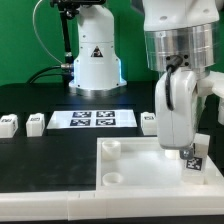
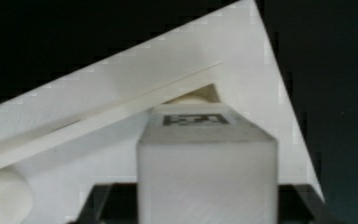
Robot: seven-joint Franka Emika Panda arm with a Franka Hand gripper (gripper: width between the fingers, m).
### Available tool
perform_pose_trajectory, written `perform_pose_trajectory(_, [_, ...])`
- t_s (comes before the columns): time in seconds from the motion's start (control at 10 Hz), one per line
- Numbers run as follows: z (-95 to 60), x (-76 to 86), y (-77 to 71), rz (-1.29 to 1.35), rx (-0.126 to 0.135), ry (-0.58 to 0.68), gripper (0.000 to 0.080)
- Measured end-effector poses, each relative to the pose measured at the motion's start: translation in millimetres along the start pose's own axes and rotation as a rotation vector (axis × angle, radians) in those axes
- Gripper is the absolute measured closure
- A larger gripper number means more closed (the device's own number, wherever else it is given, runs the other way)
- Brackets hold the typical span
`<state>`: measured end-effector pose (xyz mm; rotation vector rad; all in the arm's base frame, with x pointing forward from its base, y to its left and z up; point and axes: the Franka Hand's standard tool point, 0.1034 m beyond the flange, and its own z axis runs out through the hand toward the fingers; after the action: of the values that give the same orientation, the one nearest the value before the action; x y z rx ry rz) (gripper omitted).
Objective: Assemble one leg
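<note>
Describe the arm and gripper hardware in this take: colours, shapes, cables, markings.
The arm has white rounded shells over a grey ribbed cylindrical wrist section. The gripper has a boxy white body and dark fingers. A thin dark cable runs beside the wrist. No markings are legible on it.

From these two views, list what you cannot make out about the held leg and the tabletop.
- Whether the leg touches the tabletop: its lower end is in the exterior view, but a small gap under it would be hard to see.
- The corner socket below the leg: the leg hides most of it in the wrist view.
- The tag's code: too small and blurred in both views.
- The gripper: its jaws are barely visible against the leg.
</note>
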<state>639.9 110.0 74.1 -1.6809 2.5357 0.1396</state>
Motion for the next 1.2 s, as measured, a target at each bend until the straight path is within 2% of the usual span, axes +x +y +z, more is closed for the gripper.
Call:
perform_pose_trajectory(0.3, [0.7,0.0,0.5,-0.033,0.0,-0.002,0.0505])
perform_pose_trajectory(0.4, [0.9,0.0,0.6,-0.053,0.0,-0.002,0.0324])
perform_pose_trajectory(0.5, [0.9,0.0,0.6,-0.11,0.0,-0.002,0.0208])
perform_pose_trajectory(0.6, [1.6,-1.5,2.6,-0.22,-0.004,0.003,0.0162])
perform_pose_trajectory(0.7, [2.6,-3.6,6.0,-0.336,-0.013,0.007,0.0162])
perform_pose_trajectory(0.8, [4.6,-7.5,8.9,-0.481,-0.006,0.017,0.0153])
perform_pose_trajectory(1.1, [4.4,-5.4,7.4,-0.826,-0.009,0.018,0.015])
perform_pose_trajectory(1.2, [4.4,-5.7,6.7,-1.017,-0.02,0.046,0.015])
